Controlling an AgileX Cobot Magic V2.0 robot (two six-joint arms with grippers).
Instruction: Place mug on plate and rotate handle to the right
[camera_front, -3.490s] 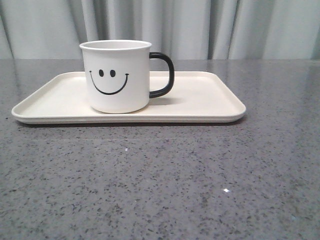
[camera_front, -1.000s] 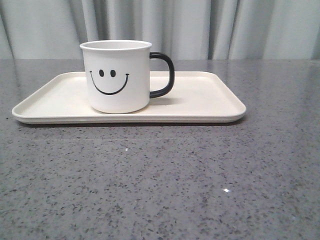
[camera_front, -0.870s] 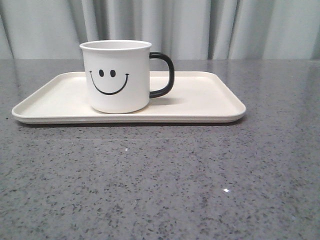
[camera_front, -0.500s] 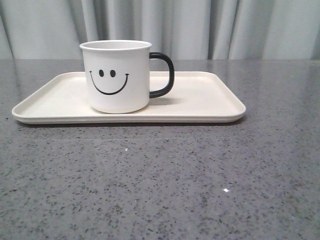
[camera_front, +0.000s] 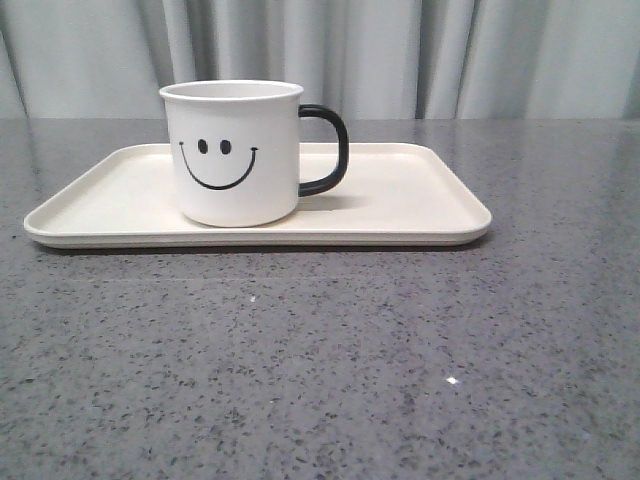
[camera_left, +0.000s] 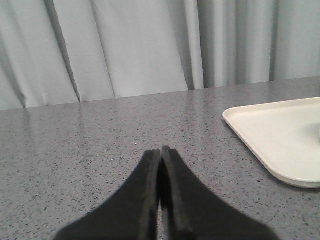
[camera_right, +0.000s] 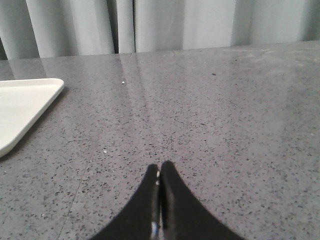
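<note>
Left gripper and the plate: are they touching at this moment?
Apart. The left wrist view shows the left gripper, jaws shut and empty, over bare grey tabletop, with a clear stretch of it between the fingertips and the plate corner.

We see a grey speckled stone table (camera_front: 320, 350) carrying one thing directly: the cream rectangular plate (camera_front: 400, 200), lying flat toward the far edge, its long sides parallel to that edge, nearer the left side.
</note>
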